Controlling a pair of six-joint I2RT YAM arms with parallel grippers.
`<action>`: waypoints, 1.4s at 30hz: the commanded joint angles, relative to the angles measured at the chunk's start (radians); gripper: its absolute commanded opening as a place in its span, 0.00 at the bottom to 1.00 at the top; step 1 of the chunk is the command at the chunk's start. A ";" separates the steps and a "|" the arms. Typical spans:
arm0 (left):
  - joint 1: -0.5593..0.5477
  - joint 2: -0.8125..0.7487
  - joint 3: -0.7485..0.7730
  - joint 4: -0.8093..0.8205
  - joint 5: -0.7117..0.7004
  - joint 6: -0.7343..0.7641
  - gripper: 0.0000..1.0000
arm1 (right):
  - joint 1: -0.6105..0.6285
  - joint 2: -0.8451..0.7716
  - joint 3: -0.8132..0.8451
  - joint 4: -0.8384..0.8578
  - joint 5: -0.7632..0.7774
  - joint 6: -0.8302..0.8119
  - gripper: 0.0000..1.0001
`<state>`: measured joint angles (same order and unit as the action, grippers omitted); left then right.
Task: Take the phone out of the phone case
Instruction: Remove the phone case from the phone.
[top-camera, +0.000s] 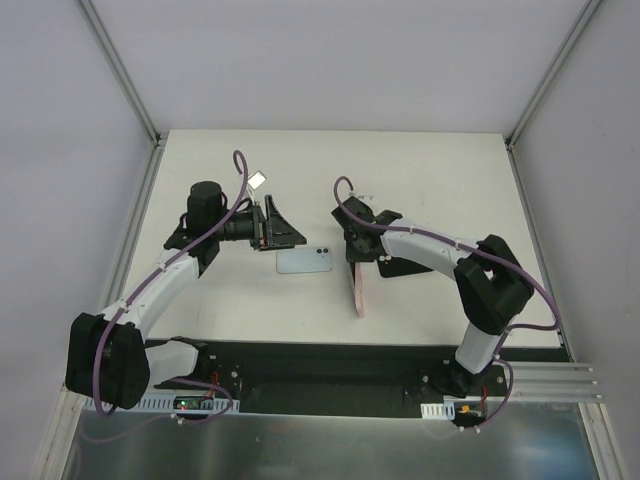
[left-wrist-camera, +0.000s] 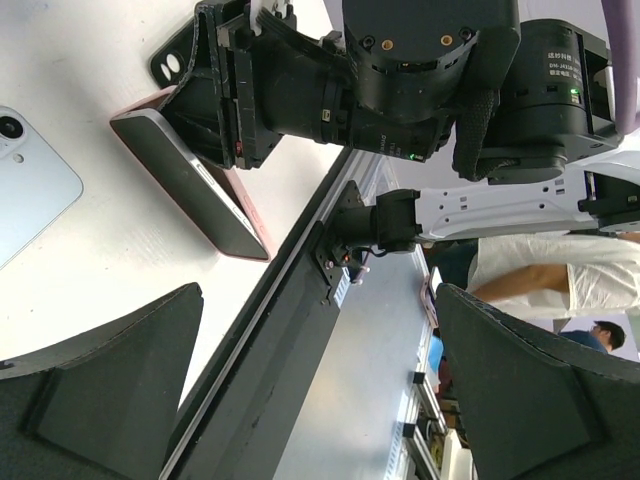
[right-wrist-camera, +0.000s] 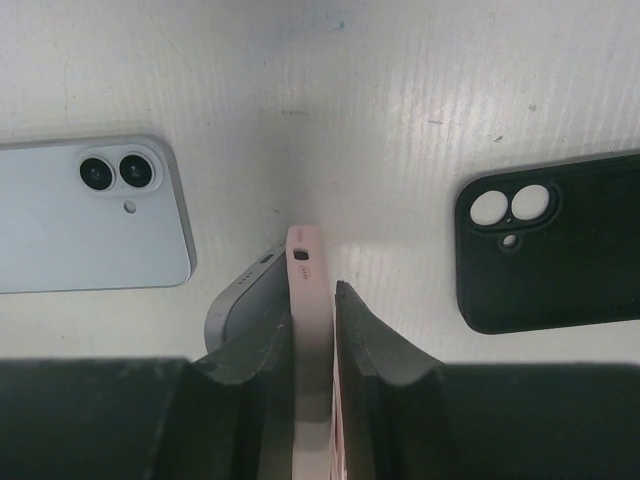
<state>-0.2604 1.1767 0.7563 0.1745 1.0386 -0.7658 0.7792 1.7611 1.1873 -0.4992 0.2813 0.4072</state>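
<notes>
Pink phone case (right-wrist-camera: 305, 255) stands on its long edge on the white surface (top-camera: 440, 180). It is pinched between the two fingers of the right tool (right-wrist-camera: 312, 305), which is closed tight onto it near one end. A grey phone (right-wrist-camera: 238, 300) sits against one face of the case. Its corner stands off from the pink rim just past one finger, and how far it is still seated lower down cannot be told.

From the right wrist camera, a light blue phone (right-wrist-camera: 90, 215) lies flat with its twin lenses up on one side of the right tool. A black phone case (right-wrist-camera: 550, 245) lies flat on the other side, and both are apart from the pink case.

The left tool (left-wrist-camera: 318, 300) is spread wide with nothing in it. It faces the right tool, with the light blue phone on the surface between them.

A label (left-wrist-camera: 570, 60) in white print sits on a motor housing of the right arm, too small to read with certainty.
</notes>
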 joint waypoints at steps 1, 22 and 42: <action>0.006 0.014 0.009 0.017 0.001 0.008 0.99 | 0.040 0.124 -0.101 -0.225 -0.077 0.012 0.23; -0.190 0.221 -0.095 0.152 -0.271 -0.257 0.97 | 0.045 0.290 -0.199 0.002 -0.228 0.051 0.06; -0.355 0.307 -0.121 0.195 -0.561 -0.495 0.90 | 0.069 0.255 -0.177 0.022 -0.222 0.149 0.01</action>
<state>-0.5663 1.5734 0.5957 0.5415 0.6357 -1.2980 0.7727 1.8252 1.1294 -0.3828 0.2169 0.4156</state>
